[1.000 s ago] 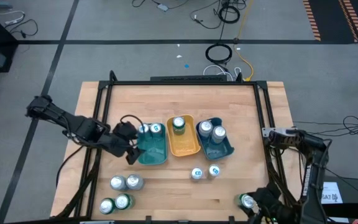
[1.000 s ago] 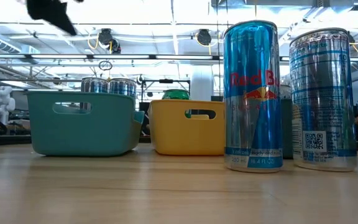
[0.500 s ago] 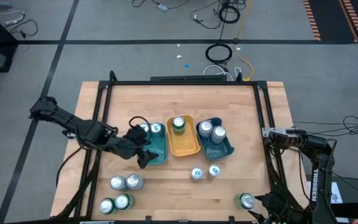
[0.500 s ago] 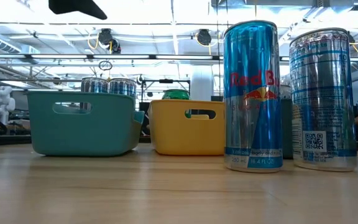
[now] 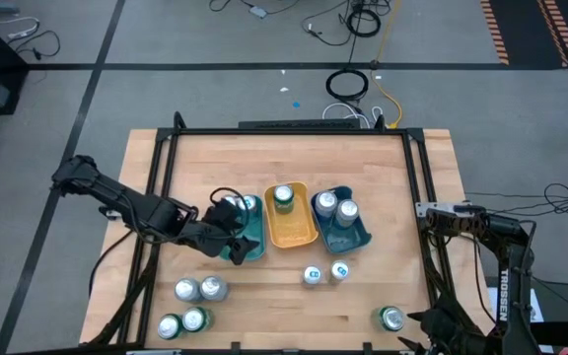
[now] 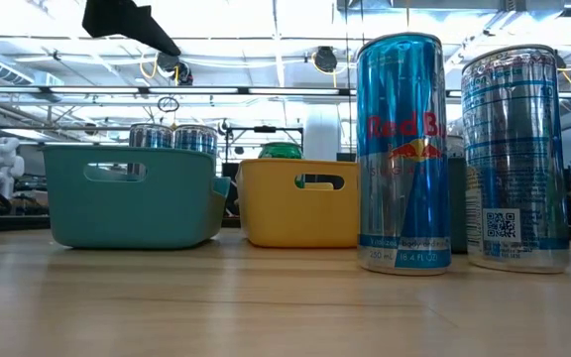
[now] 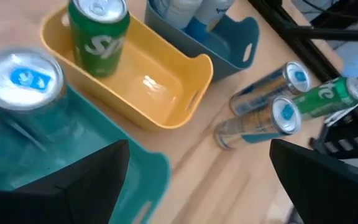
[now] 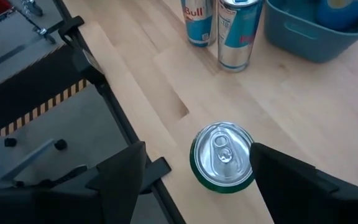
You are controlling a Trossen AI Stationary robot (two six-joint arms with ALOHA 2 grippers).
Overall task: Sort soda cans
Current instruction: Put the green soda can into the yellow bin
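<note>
Soda cans stand upright all over the table. Two silver ones (image 5: 239, 204) are in the teal tray (image 5: 254, 243), a green one (image 5: 283, 198) in the yellow tray (image 5: 289, 235), two (image 5: 334, 207) in the blue tray (image 5: 355, 238). Two blue cans (image 5: 324, 273) stand near the middle, several (image 5: 190, 304) at the near left. A green can (image 8: 222, 155) is at the near right. My left gripper (image 7: 197, 199) hangs open above the teal tray's near end, holding nothing. My right gripper (image 8: 197, 186) is open, up and back from the near-right green can.
A black metal frame (image 5: 171, 138) runs around the table top, with its rail (image 8: 104, 93) close to the near-right green can. Bare wood (image 5: 284, 158) lies behind the trays and between the can groups. In the low view the two blue cans (image 6: 401, 149) stand close to the camera.
My left gripper has moved toward the table's right edge, from beside the teal tray's left wall to above its near end, rolling a little. My right gripper has drawn back from the near-right green can toward the near right corner. No can has moved.
</note>
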